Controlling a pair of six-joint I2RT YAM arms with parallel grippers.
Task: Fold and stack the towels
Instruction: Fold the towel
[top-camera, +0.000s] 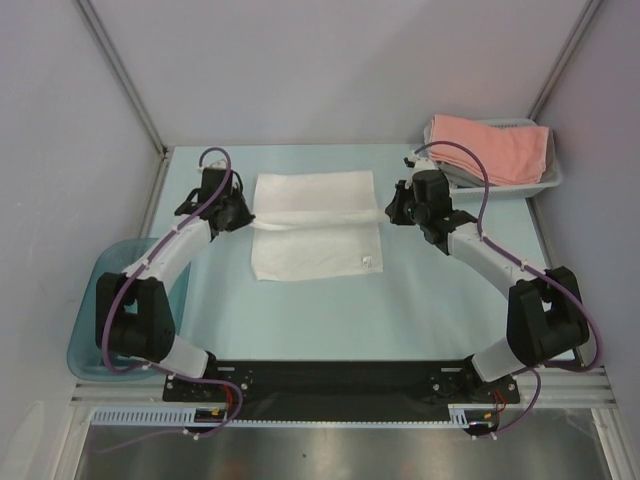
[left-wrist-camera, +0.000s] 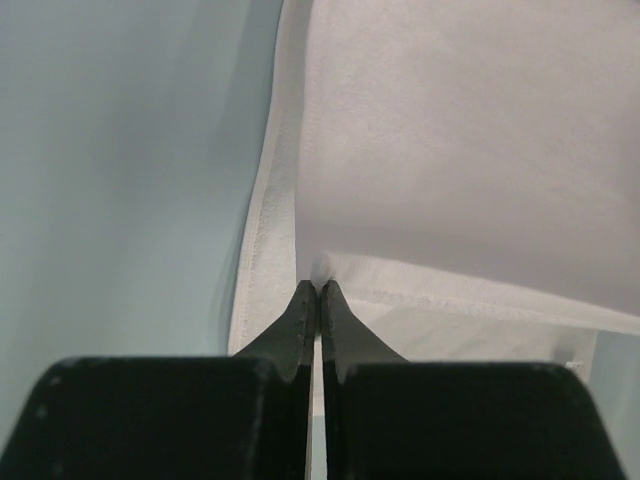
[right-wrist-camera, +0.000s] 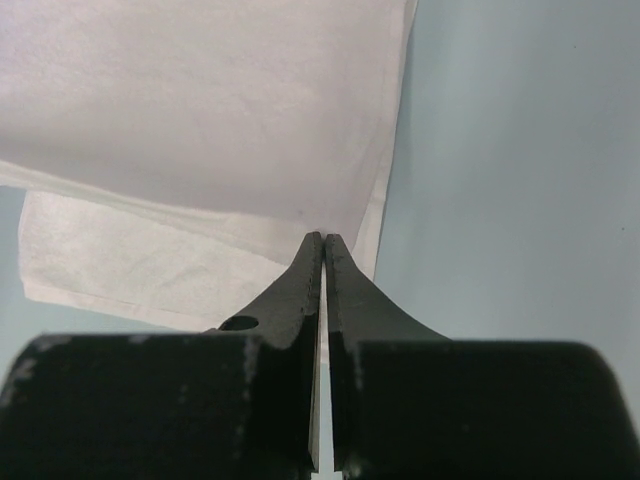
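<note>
Black tools (left-wrist-camera: 318, 288), white-black arms (top-camera: 180, 250), purple cables (top-camera: 214, 151).

tub (top-camera: 88, 325): lower left, partly behind left arm (top-camera: 165, 262)
tag (top-camera: 368, 262) on white towel (top-camera: 315, 240): too small to read

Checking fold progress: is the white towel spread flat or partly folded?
Partly folded: the white towel shows one layer lying over another, its side edges pinched by the shut left gripper and right gripper.
</note>
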